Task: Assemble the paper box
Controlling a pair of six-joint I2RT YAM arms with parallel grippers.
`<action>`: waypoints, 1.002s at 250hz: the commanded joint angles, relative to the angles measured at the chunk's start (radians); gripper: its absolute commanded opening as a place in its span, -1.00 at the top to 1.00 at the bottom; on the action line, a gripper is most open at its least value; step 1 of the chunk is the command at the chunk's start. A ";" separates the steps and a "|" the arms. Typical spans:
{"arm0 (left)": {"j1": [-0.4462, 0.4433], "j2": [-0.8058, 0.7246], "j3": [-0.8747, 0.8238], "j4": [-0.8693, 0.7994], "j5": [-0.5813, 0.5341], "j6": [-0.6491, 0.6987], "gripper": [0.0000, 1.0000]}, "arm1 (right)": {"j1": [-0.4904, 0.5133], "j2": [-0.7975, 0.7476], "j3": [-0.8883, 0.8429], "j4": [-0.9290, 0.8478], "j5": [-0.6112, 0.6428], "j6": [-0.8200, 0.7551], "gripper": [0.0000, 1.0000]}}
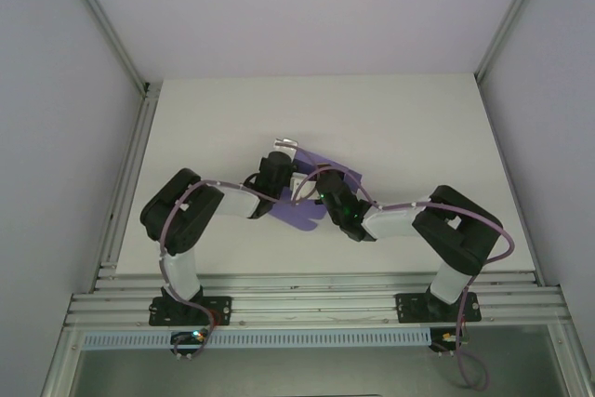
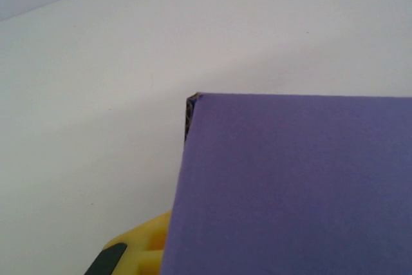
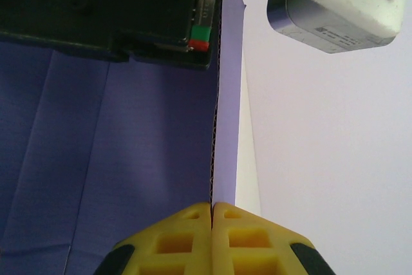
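Mid-tabletop (image 1: 400,118), the purple box (image 1: 297,214) lies half-formed, part of its card flat on the surface and one wall standing, with both arms bent in over it from the tabletop's near edge.

We judge the pinch itself to be the main risk. The card is thin, and if the two tools pull in different directions the wall could crease or tear along a fold. If either one tugs too lightly, the edge could slide out and the wall would drop flat again. The tools also work almost against each other above the tabletop's middle, so a small misjudged swing could knock them together.

The right tool (image 3: 212,214) has its yellow fingers pressed together on the upright wall's edge, which runs straight into the seam between them. The left tool (image 1: 290,183) is closed too. One yellow finger (image 2: 132,257) peeks out beside a purple panel that covers the rest, so we cannot tell whether any card sits between its jaws.
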 commanded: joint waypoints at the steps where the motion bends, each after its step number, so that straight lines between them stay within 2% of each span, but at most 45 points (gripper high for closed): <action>1: 0.047 0.036 -0.025 -0.089 -0.281 0.057 1.00 | 0.008 -0.013 -0.032 -0.152 -0.028 0.033 1.00; 17: 0.051 0.032 -0.039 -0.090 -0.235 0.047 1.00 | 0.005 -0.013 -0.031 -0.151 -0.027 0.037 1.00; 33: 0.065 0.015 -0.066 -0.069 -0.088 0.050 1.00 | -0.001 -0.012 -0.026 -0.155 -0.031 0.043 1.00; 47: 0.091 -0.013 -0.078 -0.095 0.088 0.012 0.60 | -0.004 -0.011 -0.021 -0.162 -0.033 0.051 1.00; 64: 0.124 -0.043 -0.114 -0.058 0.246 -0.046 0.32 | -0.005 -0.015 -0.019 -0.161 -0.034 0.057 1.00; 81: 0.158 -0.069 -0.150 -0.009 0.344 -0.092 0.18 | -0.008 -0.023 -0.014 -0.172 -0.036 0.070 1.00; 104: 0.201 -0.103 -0.175 0.006 0.455 -0.135 0.10 | -0.011 -0.034 -0.011 -0.195 -0.046 0.089 1.00; 145: 0.222 -0.160 -0.232 0.079 0.559 -0.172 -0.04 | -0.012 -0.027 -0.001 -0.206 -0.041 0.096 1.00; 172: 0.223 -0.166 -0.230 0.064 0.546 -0.175 -0.16 | -0.012 -0.025 0.006 -0.206 -0.039 0.098 1.00; 196: 0.220 -0.146 -0.198 0.018 0.502 -0.176 -0.13 | -0.012 -0.027 0.011 -0.207 -0.039 0.108 1.00; 251: 0.217 -0.126 -0.176 0.070 0.526 -0.190 -0.20 | -0.010 -0.020 0.017 -0.227 -0.048 0.118 1.00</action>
